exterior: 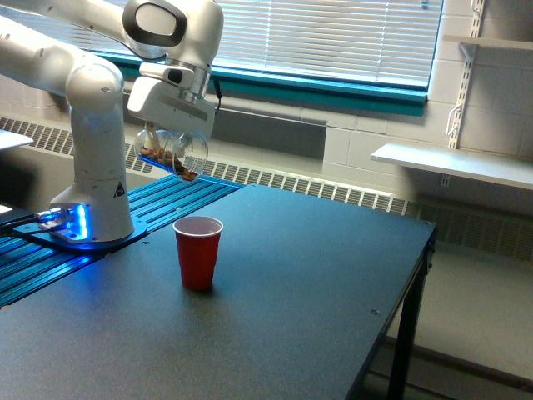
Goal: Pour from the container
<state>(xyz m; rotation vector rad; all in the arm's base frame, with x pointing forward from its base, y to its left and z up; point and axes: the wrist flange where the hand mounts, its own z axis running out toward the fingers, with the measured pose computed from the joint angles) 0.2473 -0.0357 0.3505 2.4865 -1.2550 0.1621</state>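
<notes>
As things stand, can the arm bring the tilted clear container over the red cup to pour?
Probably yes: the container, in the gripper, hangs above the red cup, with nothing between them.

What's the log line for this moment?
gripper: shut on container | container: tilted, held above red cup | red cup: upright on table | no bits seen falling
</notes>
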